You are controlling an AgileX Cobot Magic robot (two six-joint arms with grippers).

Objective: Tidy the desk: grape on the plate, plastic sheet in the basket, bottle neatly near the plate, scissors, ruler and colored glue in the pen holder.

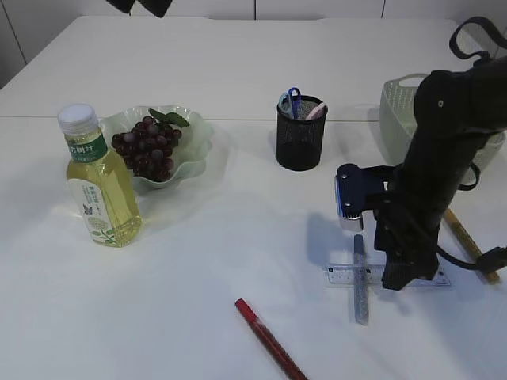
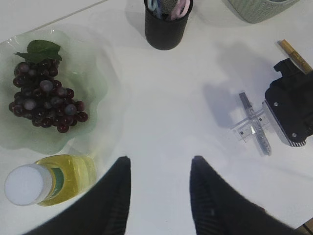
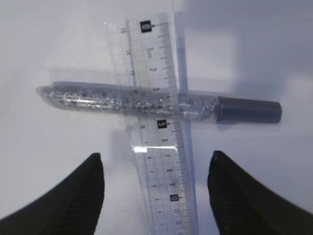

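Red glue pen [image 1: 269, 339] lies loose at the near edge of the surface [image 1: 198, 269], nothing around it. To its right, a clear ruler [image 3: 159, 127] and a silver glitter glue pen [image 3: 146, 102] are crossed on the surface, apparently the ruler on top; both still to be collected. Right tool [image 3: 154, 196] hangs directly over that cross, jaws spread wide, one finger either side of the ruler, gripping nothing. Judgement: it is lined up for a pick of the ruler, though the crossed pen may be dragged along.

A gold pen [image 1: 467, 241] lies to the right, partly hidden behind the right arm; also not put away.

Pen holder [image 1: 301, 134] stands far centre. Blue scissor handles [image 1: 290, 103] and something pink poke out of it, so the scissors look done.

Grape bunch [image 1: 146, 146] sits on the pale green plate [image 1: 194, 154] at far left: done. Bottle [image 1: 95, 182] stands upright just beside the plate, on its near-left side: looks done.

Basket [image 1: 400, 115] is at far right, behind the arm. Cannot see whether a plastic sheet is inside; none shows on the surface.

Left tool [image 2: 159, 196] hovers above the bare surface near the bottle, jaws partly parted, empty.

Remaining, by my reading: ruler and the glue pens into the holder.
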